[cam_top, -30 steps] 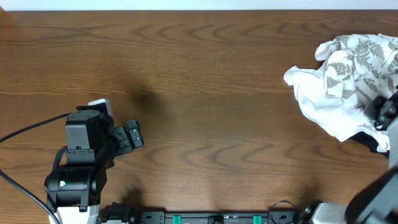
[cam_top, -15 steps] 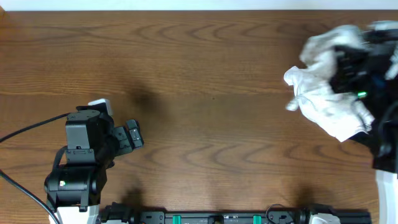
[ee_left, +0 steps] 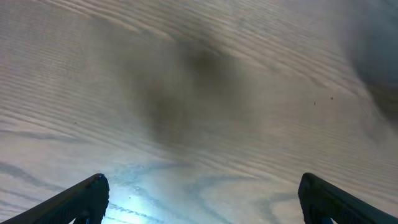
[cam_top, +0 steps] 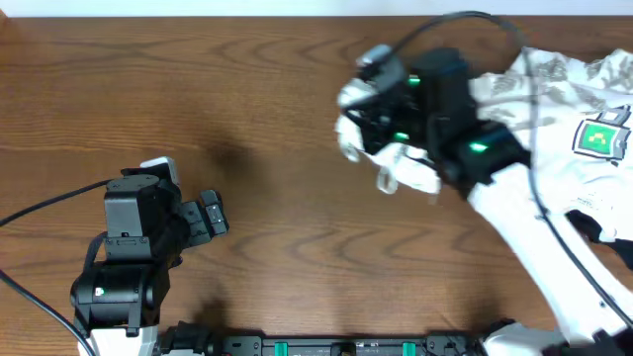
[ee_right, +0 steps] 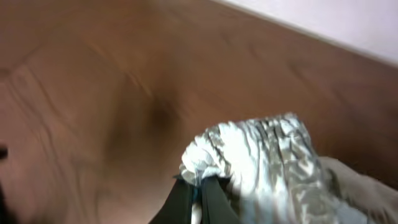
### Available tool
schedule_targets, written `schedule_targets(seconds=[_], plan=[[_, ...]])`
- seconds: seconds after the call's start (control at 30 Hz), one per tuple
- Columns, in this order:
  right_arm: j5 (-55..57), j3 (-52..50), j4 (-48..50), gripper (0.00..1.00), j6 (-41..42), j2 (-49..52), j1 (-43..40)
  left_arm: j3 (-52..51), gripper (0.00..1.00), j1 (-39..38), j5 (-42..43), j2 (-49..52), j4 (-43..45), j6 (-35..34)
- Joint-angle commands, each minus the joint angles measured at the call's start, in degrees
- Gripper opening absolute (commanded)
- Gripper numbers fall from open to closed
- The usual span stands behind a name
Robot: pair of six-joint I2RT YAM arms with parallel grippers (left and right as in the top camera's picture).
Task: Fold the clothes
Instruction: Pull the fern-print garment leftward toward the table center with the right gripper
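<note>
Garment [cam_top: 559,84]: white cloth with a grey fern print, heaped at the far right corner of the table [cam_top: 297,277]. One bunched end is drawn out toward the middle of the far edge. It reads as thin, light and limp, with no stiffness, so it will sag and trail from any single hold. Not fragile. It probably slides easily on the smooth wood, so dragging should work, but loose folds will collapse on themselves.

Right gripper [ee_right: 194,198]: fingers clenched on a gathered wad of the print, several layers pinched together. From overhead, cloth hangs off both sides of the claw. Judgement: a wad is a poor hold for folding. Better to lay it flat, find a hem or corner, and take a single layer there.

Left gripper [cam_top: 212,214]: parked toward the near left corner, well apart from the cloth. Jaws spread wide, nothing between them, only wood beneath.

Room: left half and middle show bare wood, enough to spread the piece flat. The right edge is tight. Cloth runs to the frame border there, and I cannot tell whether it overhangs. The right arm's cable [cam_top: 465,15] loops above the cloth, a possible snag.
</note>
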Motion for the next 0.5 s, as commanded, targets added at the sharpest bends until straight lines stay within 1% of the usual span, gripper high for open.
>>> schedule_targets(seconds=[0.0, 0.07, 0.17, 0.37, 0.47], plan=[[-1.16, 0.59, 5.11, 0.01, 1.86, 1.22, 3.41, 1.38, 0.98, -0.07, -0.04, 0.02, -0.2, -0.61], [-1.11, 0.59, 6.27, 0.01, 0.72, 2.4, 5.4, 1.38, 0.98, -0.07, -0.04, 0.02, -0.2, -0.61], [-1.11, 0.59, 3.82, 0.01, -1.46, 3.93, 8.37, 1.38, 0.98, -0.07, -0.04, 0.02, -0.2, -0.59], [-0.52, 0.57, -11.15, 0.01, -9.6, 5.64, 14.12, 1.38, 0.98, -0.07, -0.07, 0.02, -0.17, -0.59], [1.6, 0.59, -15.65, 0.01, -10.36, 5.57, 16.11, 1.38, 0.98, -0.07, -0.07, 0.02, -0.17, -0.59]])
